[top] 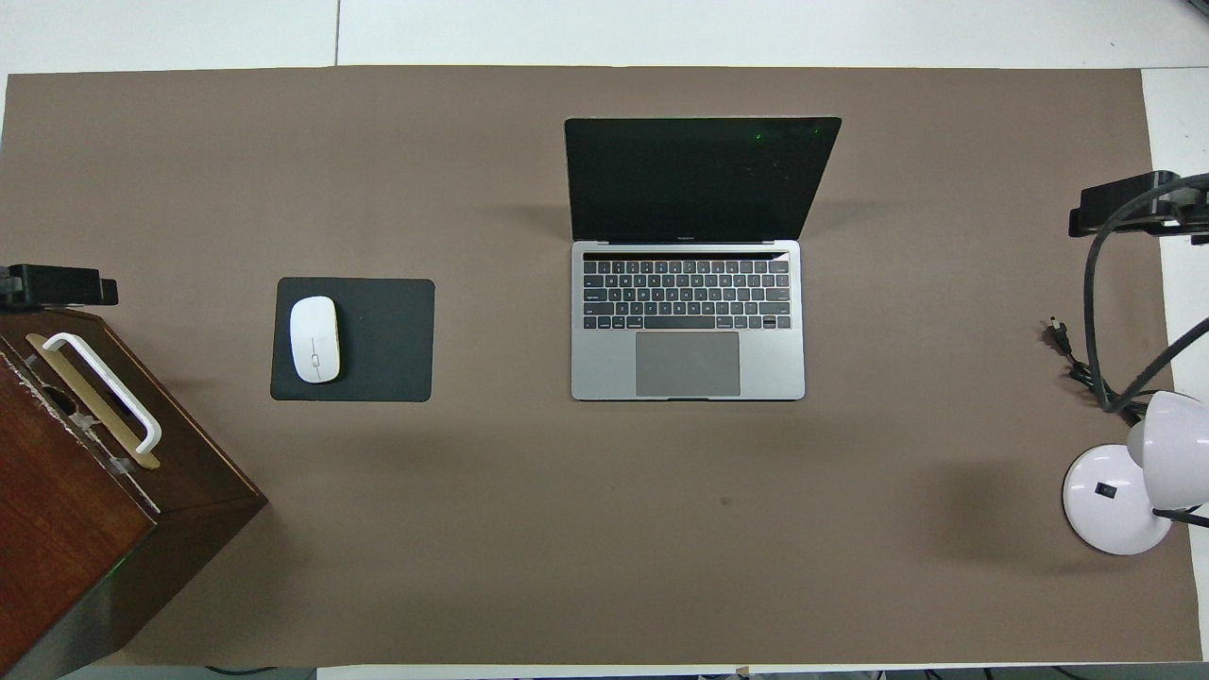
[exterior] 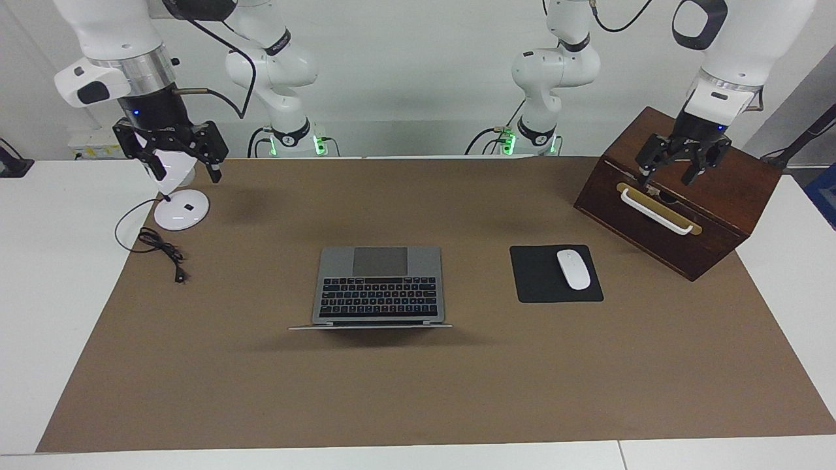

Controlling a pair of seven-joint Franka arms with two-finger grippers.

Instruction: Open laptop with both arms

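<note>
The silver-grey laptop (exterior: 379, 287) stands open in the middle of the brown mat, its black keyboard and grey trackpad facing the robots. Its dark screen (top: 699, 179) is upright, farther from the robots than the keyboard. My right gripper (exterior: 186, 171) hangs open and empty beyond the white lamp at the right arm's end of the table. My left gripper (exterior: 669, 175) hangs open and empty over the wooden box at the left arm's end. Both are well away from the laptop. In the overhead view only the tips of the left gripper (top: 57, 285) and the right gripper (top: 1124, 210) show.
A black mouse pad (exterior: 542, 287) with a white mouse (exterior: 573, 269) lies beside the laptop toward the left arm's end. A dark wooden box (exterior: 718, 215) with a white handle (exterior: 656, 212) stands there too. A white lamp base (exterior: 181, 209) and a black cable (exterior: 163, 251) lie at the right arm's end.
</note>
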